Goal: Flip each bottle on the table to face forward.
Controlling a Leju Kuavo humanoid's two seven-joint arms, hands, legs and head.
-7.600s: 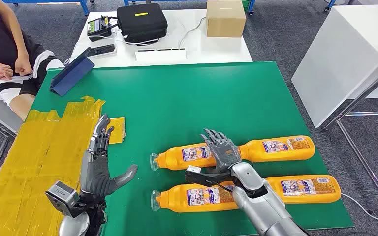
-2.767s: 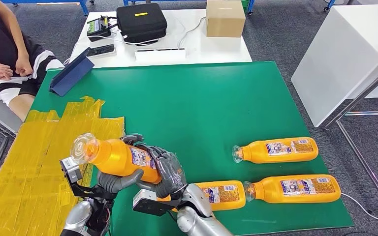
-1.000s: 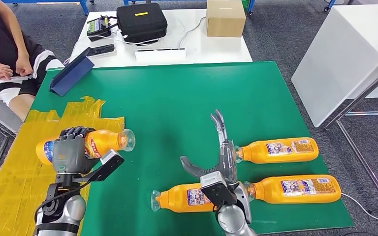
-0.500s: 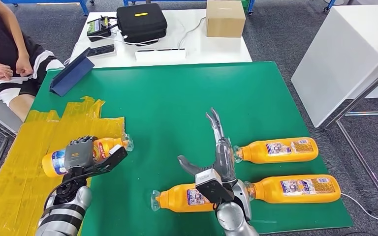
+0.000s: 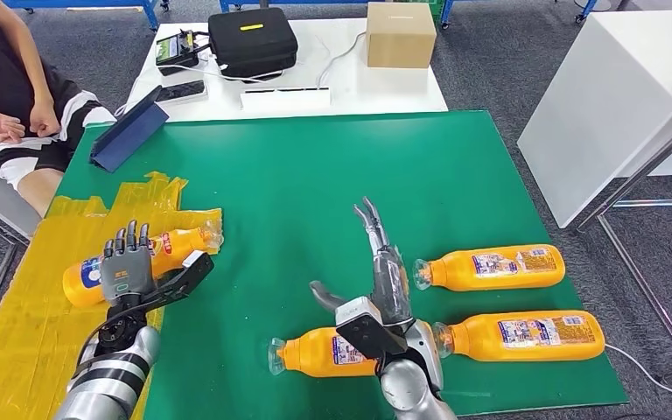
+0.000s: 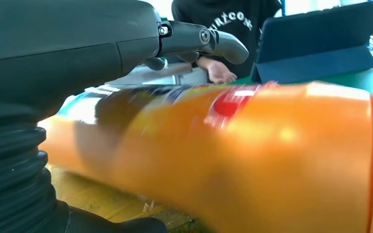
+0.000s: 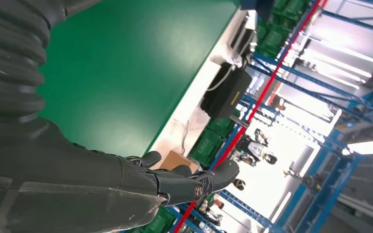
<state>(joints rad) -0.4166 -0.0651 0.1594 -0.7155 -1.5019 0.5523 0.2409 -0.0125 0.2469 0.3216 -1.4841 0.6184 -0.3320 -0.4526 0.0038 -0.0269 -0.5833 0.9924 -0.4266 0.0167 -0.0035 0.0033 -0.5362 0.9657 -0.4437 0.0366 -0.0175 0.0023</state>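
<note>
Lying flat are four orange bottles [image 5: 496,266], one under the spread left hand [image 5: 127,271]; right hand [image 5: 383,262] wide, empty.

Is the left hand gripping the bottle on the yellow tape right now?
No, the left hand has its fingers spread straight above the bottle, which lies on the yellow tape.

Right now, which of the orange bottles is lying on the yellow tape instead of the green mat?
The bottle at the left hand, its cap pointing right. The other three bottles lie on the green mat, caps pointing left.
</note>
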